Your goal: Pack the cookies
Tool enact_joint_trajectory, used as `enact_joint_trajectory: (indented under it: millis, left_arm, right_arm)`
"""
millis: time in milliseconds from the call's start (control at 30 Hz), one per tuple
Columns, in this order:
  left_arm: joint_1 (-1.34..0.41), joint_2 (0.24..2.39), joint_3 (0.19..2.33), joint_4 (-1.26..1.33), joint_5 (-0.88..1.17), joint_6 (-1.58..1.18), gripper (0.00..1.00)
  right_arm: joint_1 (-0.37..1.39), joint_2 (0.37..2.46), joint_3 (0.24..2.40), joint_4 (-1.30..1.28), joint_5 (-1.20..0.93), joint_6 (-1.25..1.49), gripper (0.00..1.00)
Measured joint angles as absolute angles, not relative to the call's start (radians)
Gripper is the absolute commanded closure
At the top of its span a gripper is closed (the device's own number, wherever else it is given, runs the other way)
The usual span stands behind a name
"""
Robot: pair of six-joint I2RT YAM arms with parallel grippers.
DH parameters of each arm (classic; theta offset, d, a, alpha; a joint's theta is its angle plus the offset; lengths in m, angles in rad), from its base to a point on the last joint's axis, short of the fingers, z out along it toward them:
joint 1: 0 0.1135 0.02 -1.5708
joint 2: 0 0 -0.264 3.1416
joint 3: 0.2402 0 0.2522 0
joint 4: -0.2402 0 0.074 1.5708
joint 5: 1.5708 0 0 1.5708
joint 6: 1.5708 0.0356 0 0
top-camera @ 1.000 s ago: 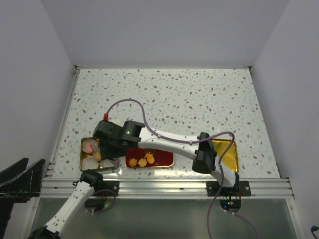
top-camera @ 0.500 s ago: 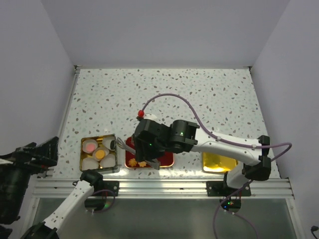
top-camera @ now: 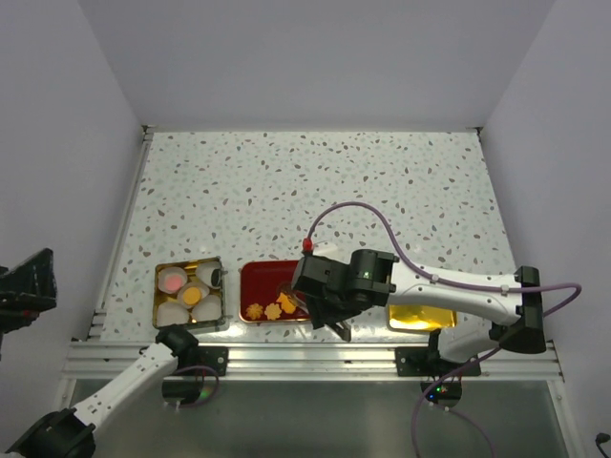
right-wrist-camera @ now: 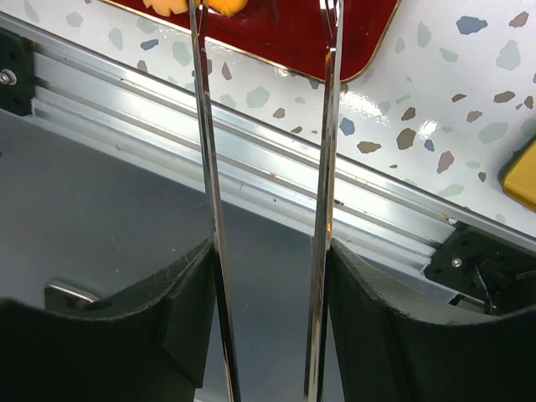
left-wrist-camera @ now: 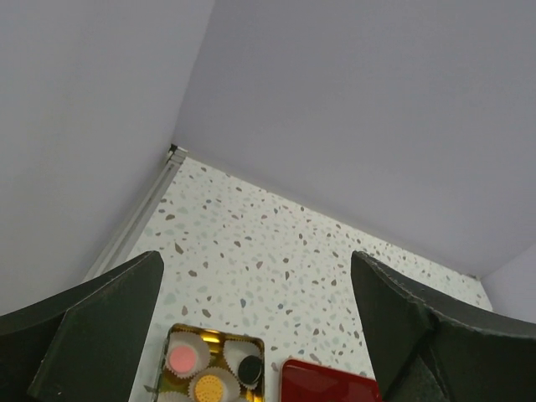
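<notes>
Several orange-brown flower cookies (top-camera: 274, 310) lie in the red tray (top-camera: 263, 279); two show at the top edge of the right wrist view (right-wrist-camera: 224, 7). The gold tin (top-camera: 158, 297) holds white paper cups with a pink cookie (top-camera: 172, 281), a yellow cookie (top-camera: 192, 297) and a dark cookie (top-camera: 214, 277); these also show in the left wrist view (left-wrist-camera: 180, 358). My right gripper (top-camera: 326, 307) (right-wrist-camera: 268, 251) holds metal tongs (right-wrist-camera: 328, 126) over the tray's right end; the tong tips are out of view. My left gripper (left-wrist-camera: 260, 335) is open, empty and raised at the far left.
A yellow lid (top-camera: 420, 317) lies right of the red tray (right-wrist-camera: 310, 33), partly under my right arm. The aluminium rail (right-wrist-camera: 251, 142) runs along the table's near edge, right below the tongs. White walls close in the table on three sides.
My right arm has swung right, from over the gold tin to the red tray's right end, with the tongs. The tin is now uncovered. My left arm has shifted at the left edge.
</notes>
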State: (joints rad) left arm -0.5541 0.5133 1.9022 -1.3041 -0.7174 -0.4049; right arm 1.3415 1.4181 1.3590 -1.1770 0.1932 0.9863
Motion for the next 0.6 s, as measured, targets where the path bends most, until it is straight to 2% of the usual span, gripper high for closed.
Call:
enact_joint_trajectory:
  millis: [367,600]
  left_arm:
    - [-0.601,0.567,2.203,-1.292,-0.851,-0.273,0.00]
    - [-0.603,0.582,2.210,-1.280,-0.849,-0.268,0.00]
  right_arm:
    - [1.341,1.520,1.362,-1.141,0.182,0.957,0.46]
    - [1.341,1.560,1.362,-1.089,0.147,0.941,0.46]
